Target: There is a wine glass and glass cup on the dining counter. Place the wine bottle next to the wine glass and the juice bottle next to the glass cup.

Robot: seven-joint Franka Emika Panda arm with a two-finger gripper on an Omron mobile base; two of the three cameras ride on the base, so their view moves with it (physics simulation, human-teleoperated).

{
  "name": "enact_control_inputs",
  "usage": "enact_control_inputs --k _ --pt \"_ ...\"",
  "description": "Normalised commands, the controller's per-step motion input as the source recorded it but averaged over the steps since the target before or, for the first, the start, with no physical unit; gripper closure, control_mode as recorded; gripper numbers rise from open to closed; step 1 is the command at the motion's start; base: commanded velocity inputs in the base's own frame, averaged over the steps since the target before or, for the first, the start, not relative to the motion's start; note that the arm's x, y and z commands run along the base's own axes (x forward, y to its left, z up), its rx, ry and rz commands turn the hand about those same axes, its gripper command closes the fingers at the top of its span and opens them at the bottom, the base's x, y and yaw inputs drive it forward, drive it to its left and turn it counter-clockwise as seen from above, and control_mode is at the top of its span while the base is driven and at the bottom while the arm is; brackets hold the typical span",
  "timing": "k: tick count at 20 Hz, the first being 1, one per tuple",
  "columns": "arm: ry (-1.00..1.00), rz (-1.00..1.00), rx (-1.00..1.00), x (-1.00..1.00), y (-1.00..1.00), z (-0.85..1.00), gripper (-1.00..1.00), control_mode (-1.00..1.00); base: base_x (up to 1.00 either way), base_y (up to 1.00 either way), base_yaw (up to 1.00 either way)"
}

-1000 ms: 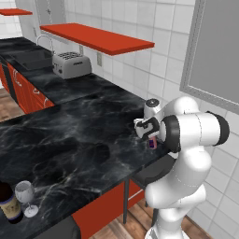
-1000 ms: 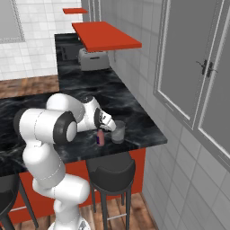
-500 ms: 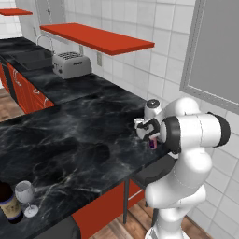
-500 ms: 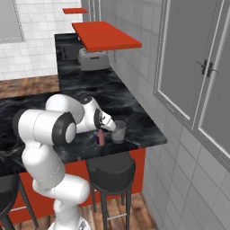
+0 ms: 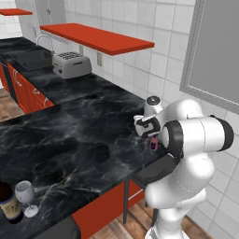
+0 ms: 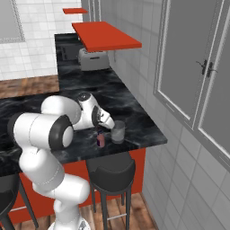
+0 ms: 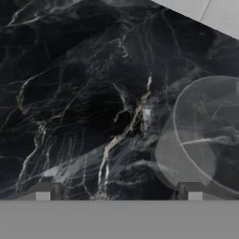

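Note:
The small purplish-pink juice bottle (image 6: 100,139) stands upright near the dining counter's (image 5: 70,144) right end, a short gap from the clear glass cup (image 6: 118,131). My gripper (image 6: 101,132) hangs open just above the juice bottle (image 5: 153,144), its fingers spread and holding nothing. In the hand view the fingertips (image 7: 42,193) stand wide apart over black marble, and the glass cup (image 7: 210,135) is at the right. At the counter's other end the dark wine bottle (image 5: 8,205) stands close beside the stemmed wine glass (image 5: 25,196).
A silver toaster (image 5: 71,64) sits on the back counter under a red shelf (image 5: 98,38), with a sink (image 5: 32,58) to its left. Black stools (image 6: 110,168) stand below the counter's front edge. The tiled wall lies right of the cup.
The jaws have opened and let go of the juice bottle, which stays standing beside the glass cup. The arm has barely moved.

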Motion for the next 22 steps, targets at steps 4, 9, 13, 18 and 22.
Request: enact_control_inputs --k 4,9,13,18,22 --pt "0.0 0.0 0.01 -0.01 0.06 0.36 -1.0 -1.0 0.0 0.0 0.0" --pt "0.0 0.0 0.0 -0.17 0.02 0.38 -1.0 -1.0 0.0 0.0 0.0" --pt "-0.08 0.0 0.0 -0.51 0.0 0.24 -1.0 -1.0 0.0 0.0 0.0" --pt "-0.14 0.0 0.01 -0.68 0.03 0.09 -1.0 -1.0 0.0 0.0 0.0" --pt "-0.08 0.0 0.06 -0.65 0.03 0.14 -1.0 -1.0 0.0 0.0 0.0"
